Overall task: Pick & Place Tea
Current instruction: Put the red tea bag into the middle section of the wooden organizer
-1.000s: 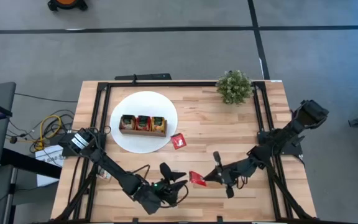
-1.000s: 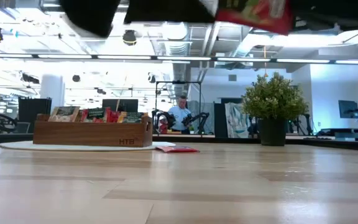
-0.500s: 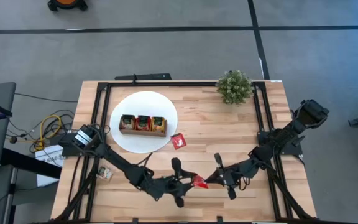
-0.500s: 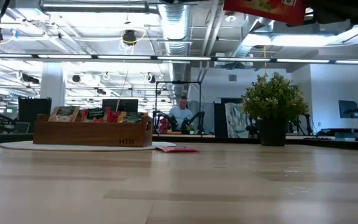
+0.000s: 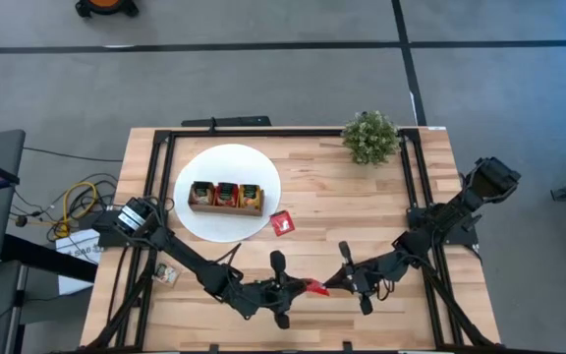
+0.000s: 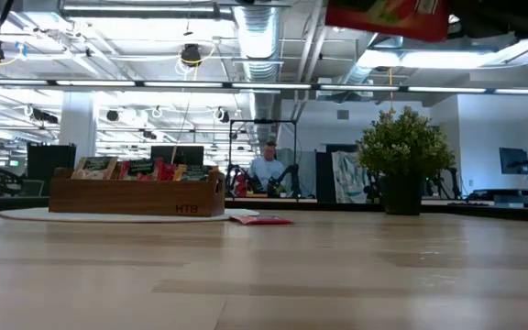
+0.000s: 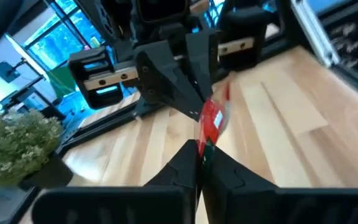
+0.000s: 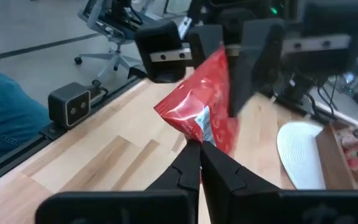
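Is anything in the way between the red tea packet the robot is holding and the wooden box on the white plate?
Only one thing lies near that path: a second red sachet on the table beside the white plate. The held red sachet, pinched by the left gripper and right gripper, is off the table and could pass above it to the wooden tray.

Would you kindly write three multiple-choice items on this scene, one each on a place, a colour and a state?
1. Where does the wooden tray stand?
A. on the white disc
B. beside the plant
C. on the floor

2. What colour is the sachet held between the two arms?
A. white-and-green
B. red
C. orange-yellow

3. How is that sachet held?
A. lying free on the table
B. by the right gripper alone
C. by both grippers, shut on it

Key: 1 A, the high view shows the tray on the white disc, far from the plant. 2 B, the right wrist view shows it red. 3 C, the left gripper and the right gripper meet at it, and each wrist view shows fingers pinching it.
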Action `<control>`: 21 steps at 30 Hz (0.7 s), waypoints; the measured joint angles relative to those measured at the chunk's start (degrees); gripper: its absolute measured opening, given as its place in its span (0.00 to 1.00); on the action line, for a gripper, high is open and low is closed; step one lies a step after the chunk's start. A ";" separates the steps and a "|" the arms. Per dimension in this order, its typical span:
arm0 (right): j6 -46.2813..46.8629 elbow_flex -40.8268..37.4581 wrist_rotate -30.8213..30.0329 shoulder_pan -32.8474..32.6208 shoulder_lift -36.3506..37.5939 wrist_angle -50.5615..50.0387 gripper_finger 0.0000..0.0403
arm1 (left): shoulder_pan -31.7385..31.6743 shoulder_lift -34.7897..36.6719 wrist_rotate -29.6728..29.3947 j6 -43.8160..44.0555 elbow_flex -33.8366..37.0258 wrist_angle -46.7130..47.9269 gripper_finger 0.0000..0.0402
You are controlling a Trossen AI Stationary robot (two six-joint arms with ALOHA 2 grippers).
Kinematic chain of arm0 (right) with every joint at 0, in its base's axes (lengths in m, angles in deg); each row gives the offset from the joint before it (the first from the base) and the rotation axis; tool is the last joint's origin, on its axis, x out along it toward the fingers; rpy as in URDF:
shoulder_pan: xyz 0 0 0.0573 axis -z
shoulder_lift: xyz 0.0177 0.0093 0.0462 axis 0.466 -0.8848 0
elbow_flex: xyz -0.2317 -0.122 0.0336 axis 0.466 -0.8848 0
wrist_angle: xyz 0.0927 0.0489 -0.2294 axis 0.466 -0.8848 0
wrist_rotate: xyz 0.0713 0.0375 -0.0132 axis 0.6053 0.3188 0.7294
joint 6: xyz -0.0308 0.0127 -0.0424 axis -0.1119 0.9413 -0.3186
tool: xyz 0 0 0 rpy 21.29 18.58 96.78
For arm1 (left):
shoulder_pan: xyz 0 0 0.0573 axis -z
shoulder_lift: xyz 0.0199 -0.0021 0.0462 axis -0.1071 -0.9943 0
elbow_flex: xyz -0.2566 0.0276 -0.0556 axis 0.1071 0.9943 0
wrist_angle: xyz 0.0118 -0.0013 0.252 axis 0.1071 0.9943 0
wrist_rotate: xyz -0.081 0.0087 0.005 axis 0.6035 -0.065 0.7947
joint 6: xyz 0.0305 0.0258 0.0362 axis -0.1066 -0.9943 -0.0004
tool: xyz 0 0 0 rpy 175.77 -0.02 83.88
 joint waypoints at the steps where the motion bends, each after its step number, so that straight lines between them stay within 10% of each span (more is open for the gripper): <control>1: 0.74 0.00 -0.29 0.02 0.00 -0.67 0.02 | 0.30 0.00 -0.97 -0.09 -0.02 0.68 0.01; 11: 16.83 -0.07 -15.68 -0.10 0.50 -13.15 0.37 | 2.64 0.11 -16.98 -3.01 0.00 2.35 0.00; 21: 7.87 0.60 -21.18 -0.37 -9.04 11.70 0.51 | 2.16 0.13 -18.57 0.36 -0.01 3.78 0.00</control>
